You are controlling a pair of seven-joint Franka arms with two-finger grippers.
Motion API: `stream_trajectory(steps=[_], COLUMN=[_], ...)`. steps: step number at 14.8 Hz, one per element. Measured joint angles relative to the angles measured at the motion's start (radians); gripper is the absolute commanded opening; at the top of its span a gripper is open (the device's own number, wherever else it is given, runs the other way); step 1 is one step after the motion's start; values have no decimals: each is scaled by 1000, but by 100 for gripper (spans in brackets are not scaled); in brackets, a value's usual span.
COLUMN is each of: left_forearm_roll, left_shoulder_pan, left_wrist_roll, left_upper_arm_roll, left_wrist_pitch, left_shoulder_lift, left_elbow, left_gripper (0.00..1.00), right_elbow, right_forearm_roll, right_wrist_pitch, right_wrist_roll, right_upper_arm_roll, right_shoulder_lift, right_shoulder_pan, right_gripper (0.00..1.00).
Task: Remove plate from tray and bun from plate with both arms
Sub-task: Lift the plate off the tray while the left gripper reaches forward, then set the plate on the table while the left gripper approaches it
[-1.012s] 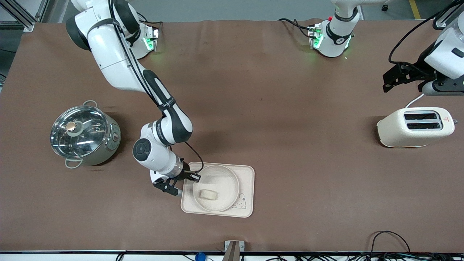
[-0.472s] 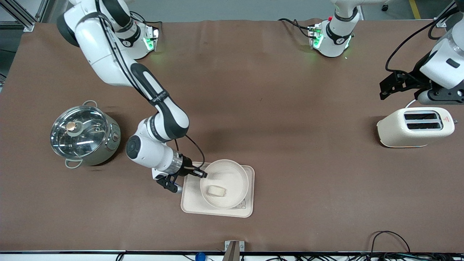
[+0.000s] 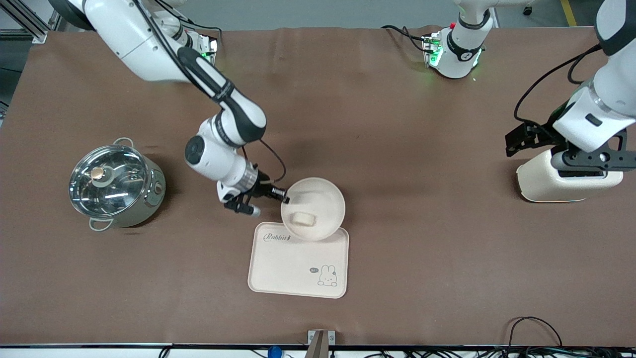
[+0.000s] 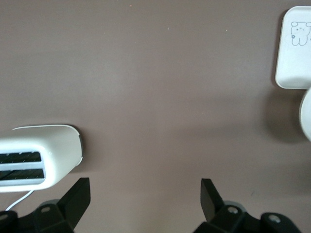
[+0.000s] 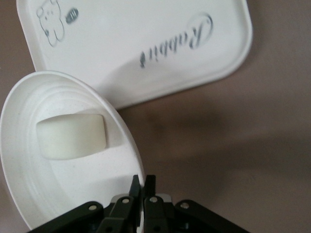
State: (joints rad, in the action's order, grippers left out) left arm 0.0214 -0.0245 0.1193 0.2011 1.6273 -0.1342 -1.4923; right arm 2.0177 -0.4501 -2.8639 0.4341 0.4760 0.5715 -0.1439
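Note:
My right gripper is shut on the rim of the round cream plate and holds it in the air, over the tray's edge farthest from the front camera. The pale bun lies in the plate. In the right wrist view the closed gripper pinches the plate's rim, with the bun inside. My left gripper hangs open and empty beside the toaster; in the left wrist view the open gripper has only bare table between its fingers.
The rectangular cream rabbit tray lies bare below the plate, and shows in the right wrist view and left wrist view. A steel pot with glass lid stands toward the right arm's end. A cream toaster stands under the left arm.
My right gripper has lifted the plate with the bun off the tray and carried it away from the front camera. My left arm has come down over the toaster.

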Motion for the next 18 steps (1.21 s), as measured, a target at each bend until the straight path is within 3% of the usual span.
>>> stream_trajectory(steps=[3, 7, 8, 9, 10, 11, 13, 16, 18], left_forearm_roll=[0, -1, -1, -1, -1, -1, -1, -2, -2], left_shoulder_pan=[23, 90, 106, 122, 136, 151, 191, 287, 359], left_wrist_roll=[12, 109, 147, 189, 240, 299, 448, 683, 836], left_upper_arm_roll=[2, 4, 4, 4, 4, 4, 5, 8, 9], left_wrist_pitch=[13, 35, 51, 73, 100, 129, 179, 229, 266], left_shoulder_lift=[-40, -116, -144, -177, -211, -245, -312, -398, -444], left_elbow=[-2, -25, -31, -34, -35, -35, -34, -10, 16], left_gripper=[100, 100, 100, 100, 100, 100, 100, 100, 99], right_elbow=[156, 221, 221, 221, 221, 221, 220, 189, 118], right_forearm_roll=[0, 0, 0, 0, 0, 0, 0, 0, -1], right_wrist_pitch=[-112, -128, -128, -128, -128, -128, -128, -107, 30], right_wrist_roll=[-1, -33, -36, -36, -36, -36, -36, -32, -16], right_upper_arm_roll=[34, 34, 34, 34, 35, 35, 36, 46, 47], right_shoulder_lift=[-31, -32, -32, -33, -34, -35, -39, -61, -106], right_shoulder_pan=[2, 18, 21, 22, 23, 23, 23, 24, 25], right_gripper=[0, 2, 22, 53, 79, 93, 99, 100, 100])
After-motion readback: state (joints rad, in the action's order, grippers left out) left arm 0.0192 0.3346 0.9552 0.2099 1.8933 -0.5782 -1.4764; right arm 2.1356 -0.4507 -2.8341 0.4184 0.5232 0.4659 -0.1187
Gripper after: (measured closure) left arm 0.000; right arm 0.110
